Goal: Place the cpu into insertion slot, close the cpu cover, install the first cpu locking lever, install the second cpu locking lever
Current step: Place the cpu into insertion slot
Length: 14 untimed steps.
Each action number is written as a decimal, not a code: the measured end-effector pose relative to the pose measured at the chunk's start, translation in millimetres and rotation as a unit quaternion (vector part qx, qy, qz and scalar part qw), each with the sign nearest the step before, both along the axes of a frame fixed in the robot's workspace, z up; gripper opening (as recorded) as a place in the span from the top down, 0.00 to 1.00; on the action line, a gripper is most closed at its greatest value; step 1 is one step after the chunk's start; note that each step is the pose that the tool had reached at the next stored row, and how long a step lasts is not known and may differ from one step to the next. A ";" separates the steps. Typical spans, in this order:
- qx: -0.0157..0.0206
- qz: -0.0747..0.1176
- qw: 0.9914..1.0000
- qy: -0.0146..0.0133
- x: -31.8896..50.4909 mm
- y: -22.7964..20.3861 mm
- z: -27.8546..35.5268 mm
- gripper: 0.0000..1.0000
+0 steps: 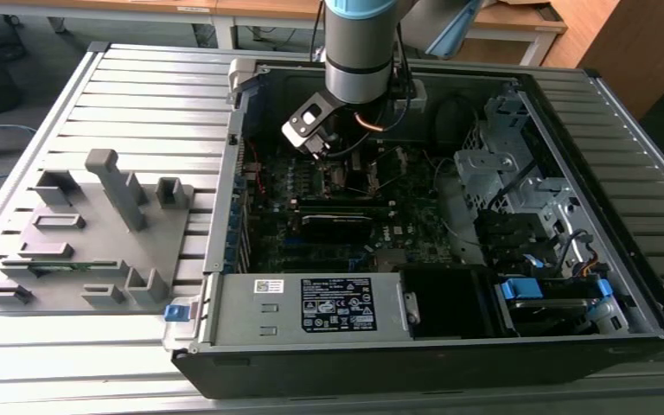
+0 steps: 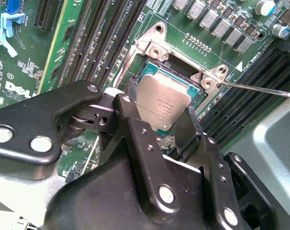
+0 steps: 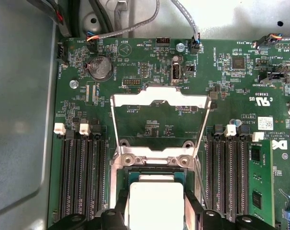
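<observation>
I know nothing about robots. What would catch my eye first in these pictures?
In the exterior view, a blue-and-silver arm reaches down into an open computer case. In both wrist views, its black gripper has its jaws shut on a shiny silver cpu at the slot. The cover lies flipped open beyond it on the green board.

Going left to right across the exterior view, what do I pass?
Grey parts rack → computer case's side wall → the hand, gripping the cpu as the second wrist view shows → metal drive cage.
</observation>
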<state>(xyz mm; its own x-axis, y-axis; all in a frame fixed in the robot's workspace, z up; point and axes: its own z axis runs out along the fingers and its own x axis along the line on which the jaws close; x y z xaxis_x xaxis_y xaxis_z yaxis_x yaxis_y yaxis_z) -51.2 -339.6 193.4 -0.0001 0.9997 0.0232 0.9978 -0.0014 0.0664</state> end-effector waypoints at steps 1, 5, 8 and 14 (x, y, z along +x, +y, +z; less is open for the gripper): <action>0.000 -0.001 1.000 0.000 0.0 0.0 0.0 0.46; 0.000 -0.004 1.000 0.000 0.0 0.0 0.0 0.46; 0.000 -0.004 1.000 0.000 0.0 0.0 0.0 0.46; 0.000 -0.004 1.000 0.000 0.0 0.0 2.1 0.46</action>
<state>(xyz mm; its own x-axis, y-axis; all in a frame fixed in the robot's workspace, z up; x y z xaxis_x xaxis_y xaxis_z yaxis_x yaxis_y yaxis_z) -51.2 -339.6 195.6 0.0073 0.9997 0.0230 0.9978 -0.0088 0.0663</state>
